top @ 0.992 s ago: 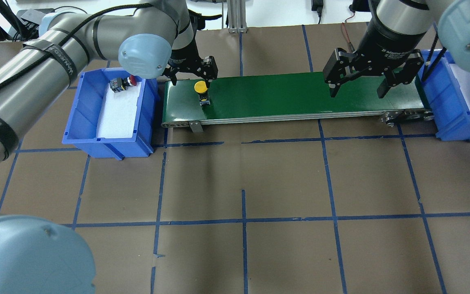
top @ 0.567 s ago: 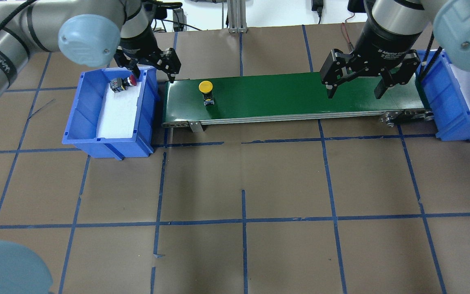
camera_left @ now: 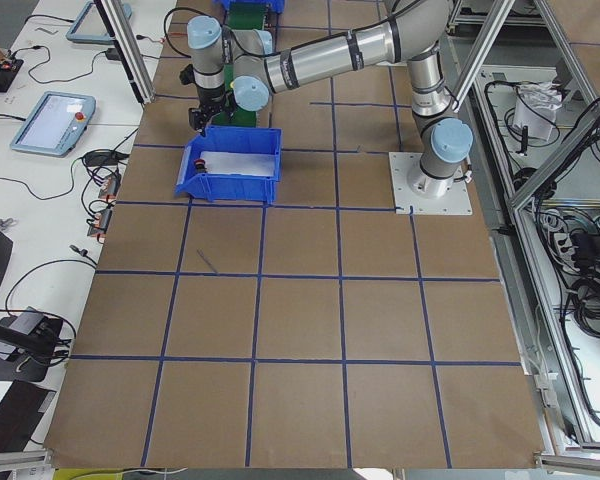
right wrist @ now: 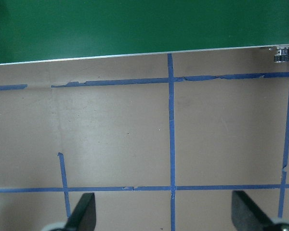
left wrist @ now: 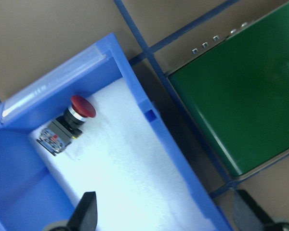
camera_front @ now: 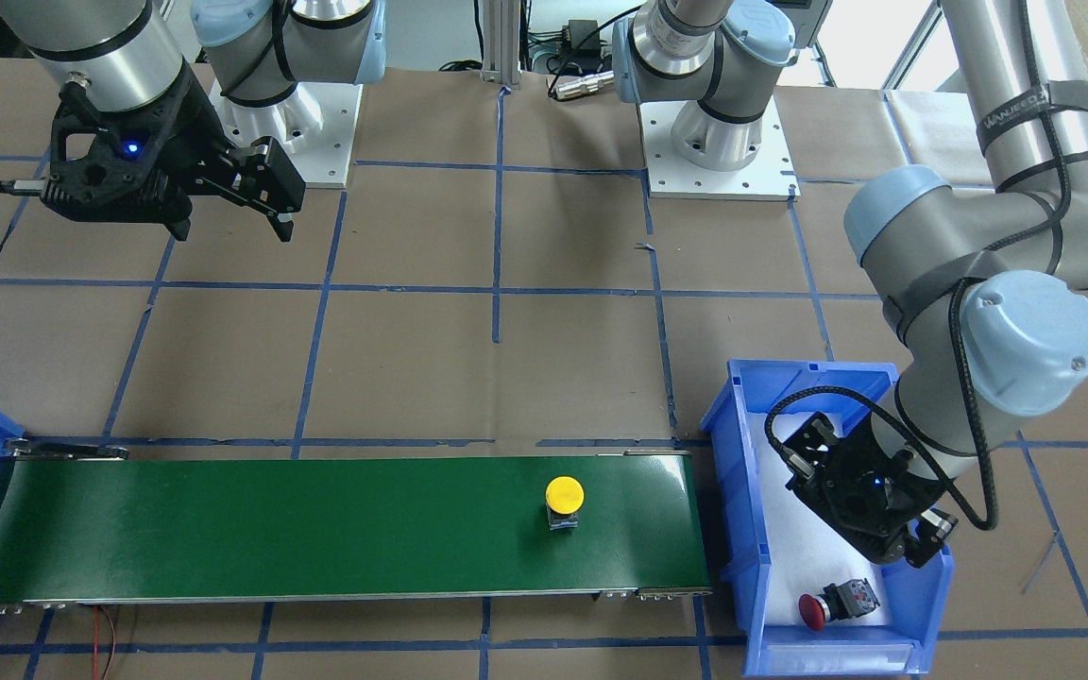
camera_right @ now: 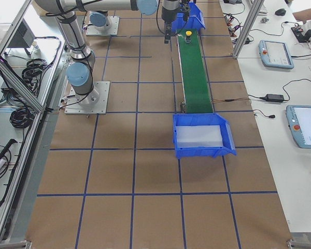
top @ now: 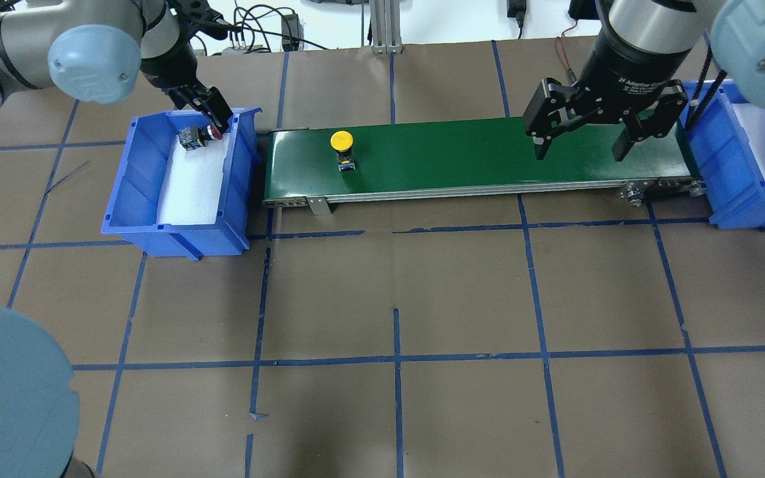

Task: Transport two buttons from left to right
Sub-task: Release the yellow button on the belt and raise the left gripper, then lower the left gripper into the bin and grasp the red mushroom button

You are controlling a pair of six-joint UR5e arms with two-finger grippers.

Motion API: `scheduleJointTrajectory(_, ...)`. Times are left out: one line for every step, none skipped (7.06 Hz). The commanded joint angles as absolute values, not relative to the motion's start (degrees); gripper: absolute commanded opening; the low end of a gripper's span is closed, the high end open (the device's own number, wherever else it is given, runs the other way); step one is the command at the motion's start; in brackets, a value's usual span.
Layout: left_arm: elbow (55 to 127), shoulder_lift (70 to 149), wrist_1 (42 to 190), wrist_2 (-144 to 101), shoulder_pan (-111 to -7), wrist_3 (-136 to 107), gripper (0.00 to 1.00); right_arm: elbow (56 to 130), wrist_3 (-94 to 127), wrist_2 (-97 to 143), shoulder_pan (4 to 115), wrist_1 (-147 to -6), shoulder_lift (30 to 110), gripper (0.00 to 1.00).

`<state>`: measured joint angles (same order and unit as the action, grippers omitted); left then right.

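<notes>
The yellow button [top: 341, 143] stands upright on the green conveyor belt [top: 462, 156] near its left end; it also shows in the front view [camera_front: 564, 495]. The red button [top: 200, 136] lies on its side on white foam at the far end of the left blue bin [top: 147, 179], as the left wrist view [left wrist: 70, 125] and the front view [camera_front: 832, 603] also show. My left gripper [top: 210, 114] is open and empty, hovering over that bin close to the red button. My right gripper [top: 580, 149] is open and empty above the table beside the belt.
A second blue bin [top: 734, 192] with white foam stands at the belt's right end. Brown table paper with blue tape lines [top: 396, 362] surrounds the belt. Both robot bases [camera_front: 719, 142] are bolted down behind the belt.
My left gripper has moved left from above the belt's left end to over the left bin. The yellow button has travelled a little to the right on the belt. The right gripper has hardly moved.
</notes>
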<state>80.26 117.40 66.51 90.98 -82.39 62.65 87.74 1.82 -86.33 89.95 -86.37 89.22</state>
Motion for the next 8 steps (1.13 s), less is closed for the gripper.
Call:
scheduleJointTrajectory(80.25,121.45,62.58,90.97,-81.04,82.04,1.0,88.24,2.37,-86.22,89.91,-86.4,89.47,1.0)
scheduleJointTrajectory(80.33,123.29,59.45,91.31,-81.04,85.4,0.99,88.42,2.55,-85.96,89.83,-86.4,89.47,1.0)
scheduleJointTrajectory(80.42,125.05,58.2,92.54,-80.17,86.56,0.99,87.98,2.64,-85.96,90.0,-86.57,89.56,1.0)
scheduleJointTrajectory(80.42,125.76,57.92,92.64,-79.37,87.09,0.99,87.98,2.64,-85.96,90.0,-86.57,89.56,1.0)
scheduleJointTrajectory(81.12,126.38,56.01,92.72,-79.28,87.01,0.99,88.07,2.64,-85.96,89.91,-86.49,89.56,1.0)
scheduleJointTrajectory(80.69,127.69,54.16,92.64,-79.36,87.01,0.99,87.89,2.55,-85.96,90.0,-86.4,89.65,1.0)
scheduleJointTrajectory(80.68,128.14,54.14,92.64,-79.37,86.92,0.99,88.24,3.24,-85.87,90.17,-86.4,89.82,1.0)
scheduleJointTrajectory(81.03,128.23,53.97,92.72,-79.37,86.92,1.0,88.24,3.25,-85.87,90.0,-86.57,89.74,1.0)
